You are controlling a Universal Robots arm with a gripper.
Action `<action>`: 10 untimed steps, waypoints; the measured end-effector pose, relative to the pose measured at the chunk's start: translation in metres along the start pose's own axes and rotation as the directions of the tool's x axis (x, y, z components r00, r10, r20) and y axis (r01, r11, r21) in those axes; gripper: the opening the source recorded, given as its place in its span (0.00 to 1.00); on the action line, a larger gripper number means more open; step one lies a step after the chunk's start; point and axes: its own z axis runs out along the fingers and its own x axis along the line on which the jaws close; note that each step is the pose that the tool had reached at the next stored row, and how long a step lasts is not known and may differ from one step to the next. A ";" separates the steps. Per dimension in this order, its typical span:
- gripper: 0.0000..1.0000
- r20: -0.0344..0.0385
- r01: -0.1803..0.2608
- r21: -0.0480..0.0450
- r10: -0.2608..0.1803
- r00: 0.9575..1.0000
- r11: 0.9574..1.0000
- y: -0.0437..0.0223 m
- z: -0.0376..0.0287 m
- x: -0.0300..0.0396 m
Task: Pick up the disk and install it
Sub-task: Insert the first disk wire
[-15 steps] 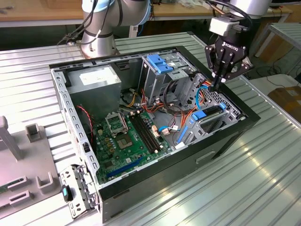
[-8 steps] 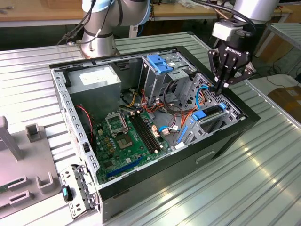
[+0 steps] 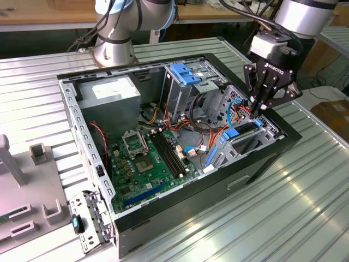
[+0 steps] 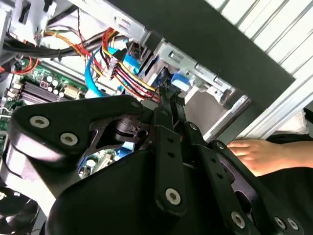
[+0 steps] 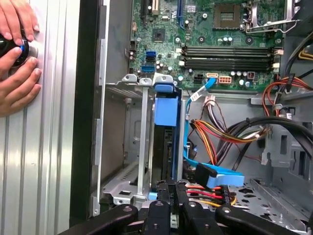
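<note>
At right of centre in the exterior view: tool, fingers pressed together, tips down at the drive bay of the open computer case. The disk stands on edge in that bay, blue-framed. Judged stiff, moderately heavy, shock-sensitive; best gripped across its framed sides.

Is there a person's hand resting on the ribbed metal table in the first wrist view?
Yes, a hand lies on the ribbed metal table beside the computer case, its fingers around a dark round object.
</note>
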 end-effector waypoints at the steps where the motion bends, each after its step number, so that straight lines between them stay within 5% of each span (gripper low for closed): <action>1: 0.16 0.000 0.000 0.000 0.000 1.000 1.000 0.0032 0.0013 0.0002; 4: 0.16 0.002 0.000 0.001 0.000 1.000 1.000 0.0039 0.0065 0.0001; 6: 0.16 0.014 0.000 0.001 0.000 1.000 1.000 0.0041 0.0091 0.0014; 10: 0.16 0.021 -0.010 0.003 0.010 1.000 1.000 0.0060 0.0118 0.0029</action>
